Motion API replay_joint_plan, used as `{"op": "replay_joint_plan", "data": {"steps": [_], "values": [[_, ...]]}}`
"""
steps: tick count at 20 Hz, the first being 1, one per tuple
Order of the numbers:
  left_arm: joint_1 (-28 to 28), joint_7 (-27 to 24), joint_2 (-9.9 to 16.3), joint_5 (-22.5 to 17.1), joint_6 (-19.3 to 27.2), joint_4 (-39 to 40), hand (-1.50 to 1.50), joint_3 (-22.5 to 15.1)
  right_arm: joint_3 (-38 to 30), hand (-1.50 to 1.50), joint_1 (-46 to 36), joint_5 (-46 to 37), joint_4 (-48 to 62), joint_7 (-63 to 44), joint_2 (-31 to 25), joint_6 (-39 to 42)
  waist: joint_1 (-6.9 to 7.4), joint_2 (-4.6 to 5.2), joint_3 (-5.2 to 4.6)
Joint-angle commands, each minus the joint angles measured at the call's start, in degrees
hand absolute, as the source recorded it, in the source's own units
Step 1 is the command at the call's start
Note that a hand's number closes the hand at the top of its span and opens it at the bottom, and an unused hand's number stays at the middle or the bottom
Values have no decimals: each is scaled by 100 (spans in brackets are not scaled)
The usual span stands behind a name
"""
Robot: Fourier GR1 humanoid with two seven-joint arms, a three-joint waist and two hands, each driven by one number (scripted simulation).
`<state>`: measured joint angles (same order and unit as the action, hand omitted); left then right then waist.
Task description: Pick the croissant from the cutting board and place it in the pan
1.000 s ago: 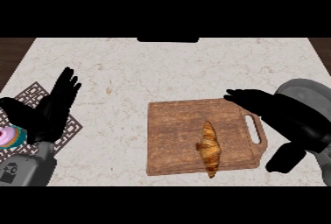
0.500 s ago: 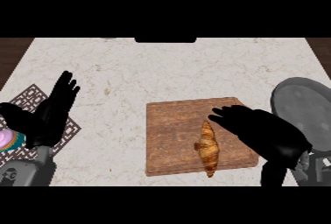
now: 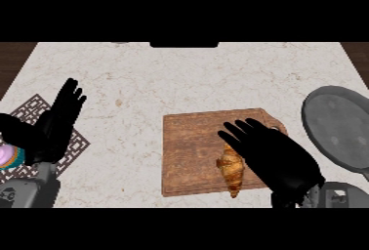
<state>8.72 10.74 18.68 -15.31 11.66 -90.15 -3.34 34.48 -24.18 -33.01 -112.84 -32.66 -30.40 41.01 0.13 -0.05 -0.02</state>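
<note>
- A pale, marble-patterned worktop [image 3: 180,78] fills the head view, with dark strips showing past its left and right edges.
- A brown wooden cutting board [image 3: 191,156] lies right of centre on the worktop, a handle slot at its far right corner.
- A round grey pan [image 3: 342,132] sits on the worktop just right of the board, partly cut off by the view's right edge.
- The right hand [image 3: 277,156] spreads over the board's right half, fingers straight and apart, gripping nothing; it covers the far end of the pastry's right side.
- The left hand [image 3: 51,127] rests open near the left edge, fingers up, above a dark patterned mat [image 3: 72,146].
- The croissant [image 3: 231,168] lies on the cutting board near its front middle, long axis running front to back, its near tip close to the board's front edge.
- A small pink and teal object [image 3: 9,156] shows at the left edge on the mat; what it is cannot be told.
</note>
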Motion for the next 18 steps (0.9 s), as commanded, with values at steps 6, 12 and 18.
{"op": "replay_joint_plan", "data": {"steps": [6,12,18], "values": [[-392,46,-228,251,-41,-475,0,30,88,-150,-285,-491,478,-695,1273,790,46,-3,0],[6,-45,-447,399,-172,107,0,237,168,-150,281,-1408,717,-103,1210,329,-5,3,2],[-243,-52,-441,330,-440,-136,0,423,-111,-150,-37,-1800,1748,830,1312,-55,21,5,3]]}}
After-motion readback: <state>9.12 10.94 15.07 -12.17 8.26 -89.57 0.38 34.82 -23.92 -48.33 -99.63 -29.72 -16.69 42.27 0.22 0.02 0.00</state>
